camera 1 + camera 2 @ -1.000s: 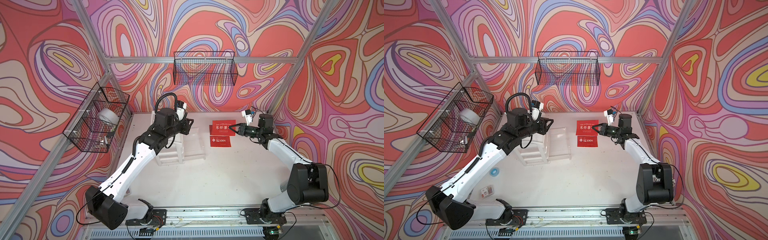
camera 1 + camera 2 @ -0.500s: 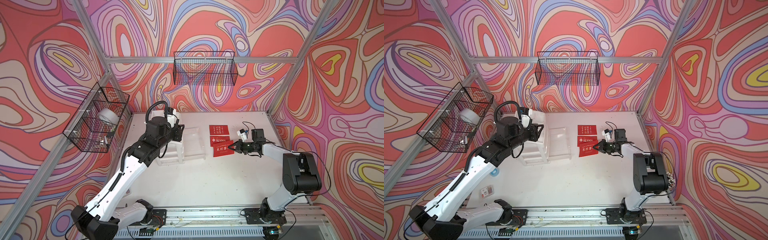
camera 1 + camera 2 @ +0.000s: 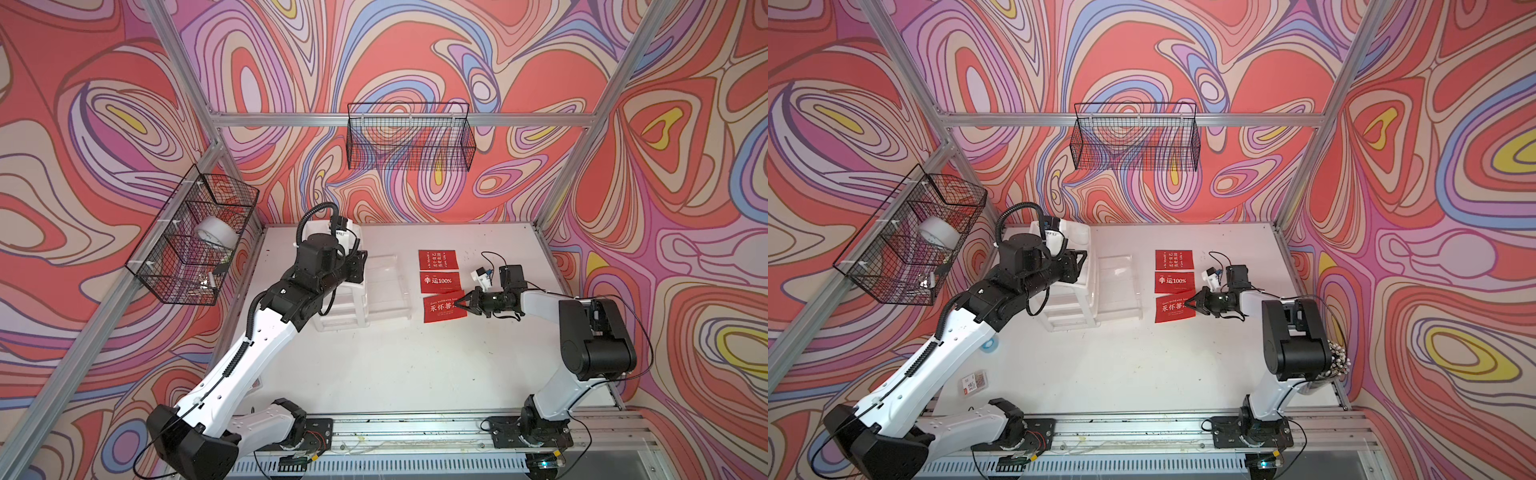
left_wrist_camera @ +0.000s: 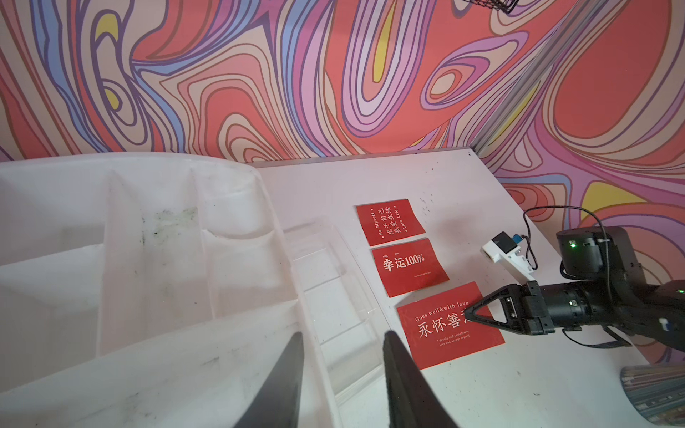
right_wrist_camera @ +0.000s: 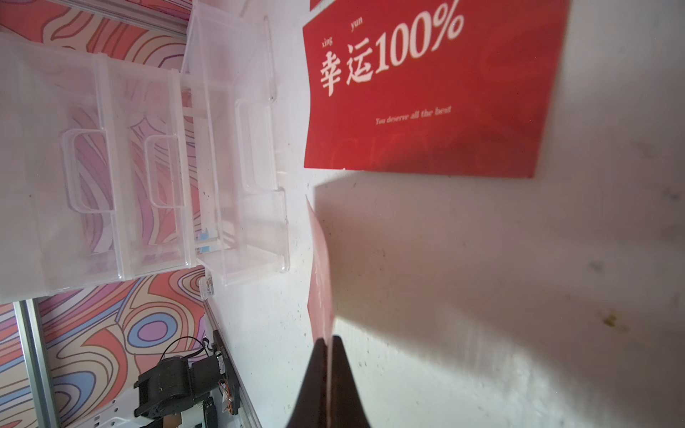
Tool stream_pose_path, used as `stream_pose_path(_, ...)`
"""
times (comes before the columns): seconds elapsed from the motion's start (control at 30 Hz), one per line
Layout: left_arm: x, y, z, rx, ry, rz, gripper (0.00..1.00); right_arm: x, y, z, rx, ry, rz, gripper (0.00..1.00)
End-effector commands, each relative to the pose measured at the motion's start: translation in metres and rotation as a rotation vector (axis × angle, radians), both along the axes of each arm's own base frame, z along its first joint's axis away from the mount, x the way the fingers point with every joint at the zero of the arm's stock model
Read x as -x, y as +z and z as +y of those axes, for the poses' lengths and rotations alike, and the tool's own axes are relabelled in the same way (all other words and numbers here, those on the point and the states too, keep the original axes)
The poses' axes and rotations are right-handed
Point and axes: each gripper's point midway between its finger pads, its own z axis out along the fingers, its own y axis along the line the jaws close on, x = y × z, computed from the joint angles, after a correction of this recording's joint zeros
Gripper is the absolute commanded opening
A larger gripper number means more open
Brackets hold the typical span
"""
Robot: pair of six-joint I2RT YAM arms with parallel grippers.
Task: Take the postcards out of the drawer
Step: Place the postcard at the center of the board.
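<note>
Three red postcards lie in a row on the white table, right of the clear drawer unit [image 3: 345,307]: a far one [image 3: 436,259], the "100%" one [image 3: 441,281] and a near one [image 3: 442,309]. My right gripper [image 3: 457,303] is shut on the near postcard's right edge. In the right wrist view that postcard [image 5: 320,281] runs edge-on into the right gripper [image 5: 328,341], just over the table. My left gripper [image 4: 343,337] hangs open and empty above the drawer unit, by the pulled-out clear drawer [image 3: 384,286]. The drawer holds no card.
A wire basket [image 3: 409,137] hangs on the back wall. Another on the left wall holds a tape roll [image 3: 216,235]. A small packet [image 3: 973,381] and a blue ring [image 3: 990,345] lie on the table under my left arm.
My right gripper carried a postcard from the far end of the row down to the near end, below the "100%" card. My left arm drew back leftward over the drawer unit.
</note>
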Motion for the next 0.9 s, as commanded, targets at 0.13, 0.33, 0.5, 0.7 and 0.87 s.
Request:
stream_pose_path(0.13,-0.001,-0.013,0.008,-0.026,0.044,0.028,0.38,0.000,-0.007,-0.004,0.029,0.003,-0.002,0.11)
stream_pose_path(0.33,-0.002,-0.012,0.014,-0.050,0.070,0.014,0.40,-0.002,-0.013,-0.007,0.062,-0.002,0.008,0.19)
stream_pose_path(0.5,-0.001,-0.012,0.022,-0.066,0.092,0.015,0.42,-0.003,-0.016,-0.010,0.093,-0.001,0.013,0.25)
stream_pose_path(0.7,-0.001,-0.010,0.030,-0.068,0.114,0.006,0.42,-0.003,-0.018,-0.014,0.121,-0.012,0.016,0.32)
stream_pose_path(0.87,0.000,-0.010,0.034,-0.066,0.121,0.009,0.43,-0.005,-0.020,-0.020,0.168,-0.029,0.017,0.34)
